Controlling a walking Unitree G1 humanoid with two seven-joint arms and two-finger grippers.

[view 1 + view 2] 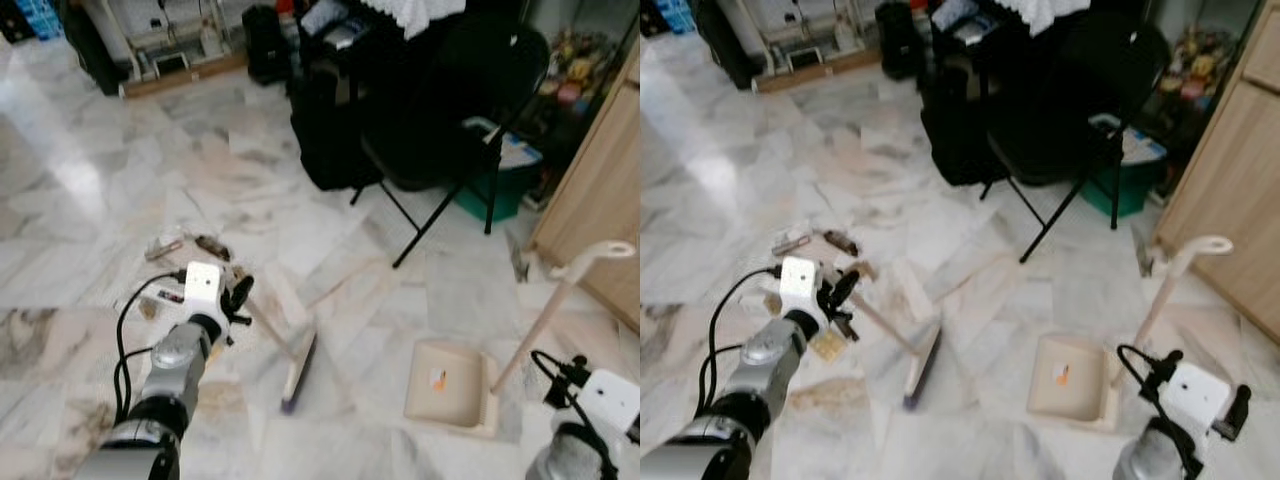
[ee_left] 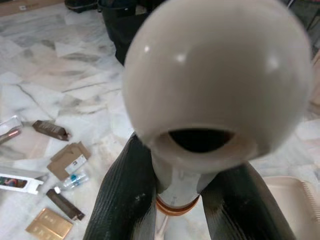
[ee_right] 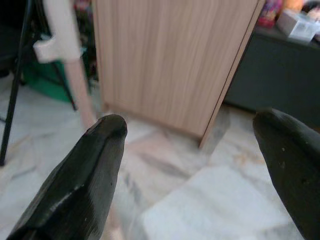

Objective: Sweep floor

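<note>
Left eye view: my left gripper (image 1: 236, 296) pinches the cream plastic broom handle (image 1: 268, 330), its brush head (image 1: 299, 372) left of the beige dustpan (image 1: 450, 385); my right gripper (image 3: 192, 165) hangs spread; short, low strokes should gather the scattered wrappers (image 1: 185, 247).

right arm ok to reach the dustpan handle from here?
Probably yes. The right pincer is open, and the dustpan handle stands just ahead of it, apart, with bare floor between.
</note>
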